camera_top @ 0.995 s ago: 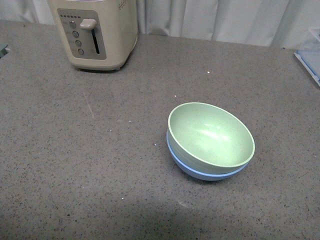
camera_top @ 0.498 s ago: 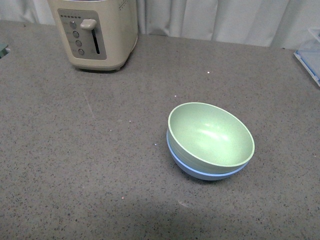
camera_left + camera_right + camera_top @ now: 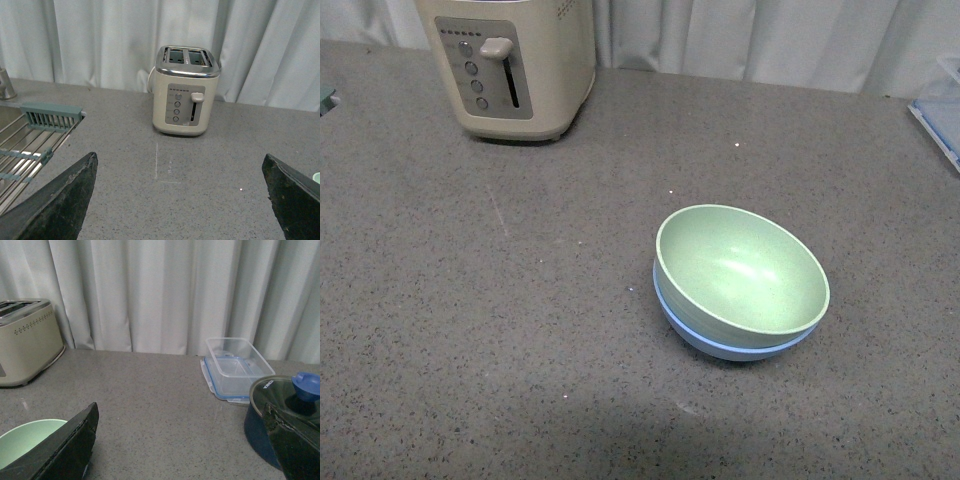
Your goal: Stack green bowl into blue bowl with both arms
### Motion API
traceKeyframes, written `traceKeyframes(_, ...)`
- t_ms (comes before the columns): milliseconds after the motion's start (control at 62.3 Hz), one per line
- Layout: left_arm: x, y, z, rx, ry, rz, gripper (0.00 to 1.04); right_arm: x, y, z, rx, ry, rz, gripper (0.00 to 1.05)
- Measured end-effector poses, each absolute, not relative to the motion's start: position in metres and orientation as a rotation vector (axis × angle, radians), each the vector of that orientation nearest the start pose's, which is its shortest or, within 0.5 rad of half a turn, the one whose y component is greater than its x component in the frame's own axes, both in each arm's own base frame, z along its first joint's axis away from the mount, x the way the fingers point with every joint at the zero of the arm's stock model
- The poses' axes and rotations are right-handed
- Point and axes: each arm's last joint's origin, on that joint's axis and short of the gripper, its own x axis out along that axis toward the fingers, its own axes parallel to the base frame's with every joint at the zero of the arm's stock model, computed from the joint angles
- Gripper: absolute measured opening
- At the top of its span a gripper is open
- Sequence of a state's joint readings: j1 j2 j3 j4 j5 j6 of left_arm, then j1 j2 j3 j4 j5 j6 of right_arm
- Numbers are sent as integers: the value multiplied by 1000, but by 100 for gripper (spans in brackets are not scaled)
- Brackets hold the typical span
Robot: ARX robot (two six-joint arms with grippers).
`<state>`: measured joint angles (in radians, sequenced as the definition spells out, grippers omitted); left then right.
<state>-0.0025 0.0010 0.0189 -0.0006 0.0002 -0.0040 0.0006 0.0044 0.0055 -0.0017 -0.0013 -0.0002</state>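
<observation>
Pale mint green sits inside light blue: the green bowl (image 3: 740, 268) is nested in the blue bowl (image 3: 720, 338), which shows only as a thin band under it, the pair standing on the speckled grey counter (image 3: 470, 330) toward 4 o'clock from the middle of the front view. The green bowl looks slightly tilted, its rim higher on the far side, so it may not be fully seated. Neither arm appears in the front view. The left gripper (image 3: 180, 195) is spread wide with nothing between its 2 fingers, aimed at the cream toaster (image 3: 186, 90); the right gripper (image 3: 185, 450) is likewise spread and empty, with the green bowl's rim at its near finger and a clear container (image 3: 235, 367) and a dark pot (image 3: 272, 415) beyond. Judging from this, the stacking looks done. The remaining risk is a finger of the right gripper clipping the raised rim and knocking the stack askew.
</observation>
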Motion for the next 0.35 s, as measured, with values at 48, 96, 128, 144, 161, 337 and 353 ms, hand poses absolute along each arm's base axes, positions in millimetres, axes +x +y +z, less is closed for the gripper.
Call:
traceKeyframes(48,97,0,170,-4,-17,-3,98,98,0,165,0,1,2,96)
traceKeyframes(96,97,0,170,-4,-17,-3,98,98,0,165,0,1,2,96)
traceKeyframes(128,97,0,170,-4,-17,-3,98,98,0,165,0,1,2,96)
traceKeyframes(144,97,0,170,-4,-17,-3,98,98,0,165,0,1,2,96)
traceKeyframes(161,97,0,170,-4,-17,-3,98,98,0,165,0,1,2,96)
traceKeyframes(337,97,0,170,-4,-17,-2,98,98,0,165,0,1,2,96)
traceKeyframes(353,97,0,170,-4,-17,-3,98,98,0,165,0,1,2,96)
